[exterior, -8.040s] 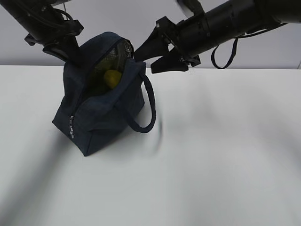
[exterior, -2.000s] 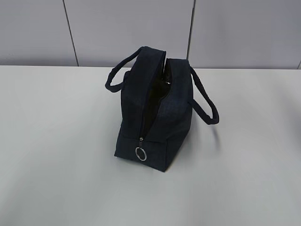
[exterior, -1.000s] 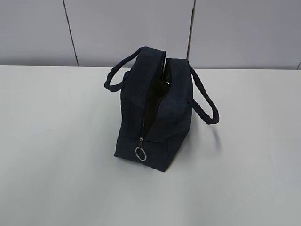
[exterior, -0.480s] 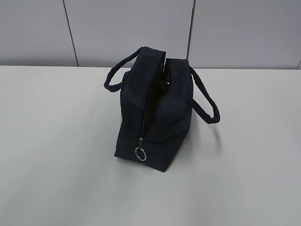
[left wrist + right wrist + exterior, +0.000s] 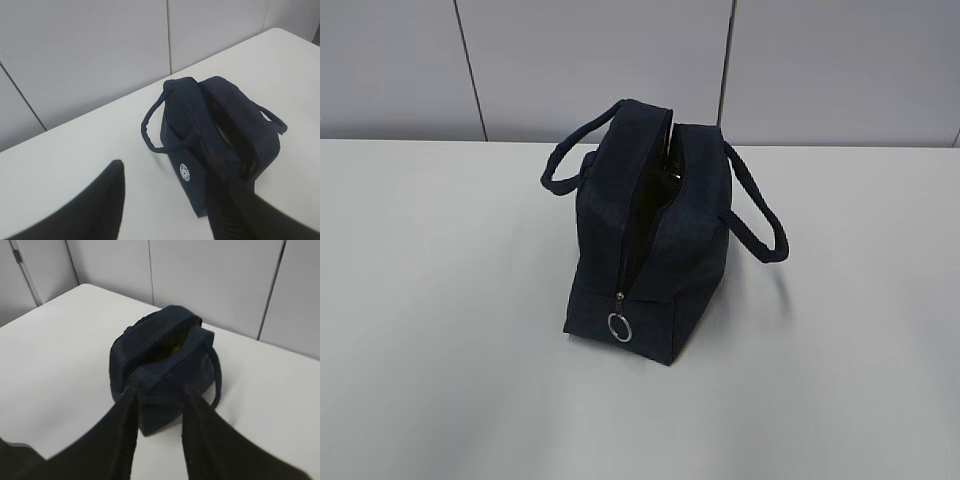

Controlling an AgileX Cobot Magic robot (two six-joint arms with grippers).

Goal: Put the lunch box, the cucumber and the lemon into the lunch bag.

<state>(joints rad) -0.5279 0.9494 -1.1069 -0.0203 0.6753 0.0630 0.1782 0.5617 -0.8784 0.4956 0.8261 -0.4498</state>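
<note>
The dark navy lunch bag [image 5: 655,250] stands upright mid-table, its zip open along the top and its ring pull [image 5: 619,327] hanging at the near end. One loop handle [image 5: 757,225] droops to the right, the other to the left. Neither arm shows in the exterior view. In the left wrist view my left gripper [image 5: 167,167] is open and empty, high above the bag [image 5: 187,132], whose white logo [image 5: 185,171] faces it. My right gripper [image 5: 160,388] is open and empty above the bag [image 5: 145,335]. A bit of yellow, the lemon [image 5: 175,346], shows inside the opening. The lunch box and cucumber are hidden.
The white table [image 5: 450,330] lies bare around the bag. A grey panelled wall [image 5: 590,60] runs along its far edge.
Eight seconds ago both arms were at the tilted bag at the left. Now the arms are out of the exterior view and the bag stands upright mid-table. Over the last two seconds the bag stays still while both arms move.
</note>
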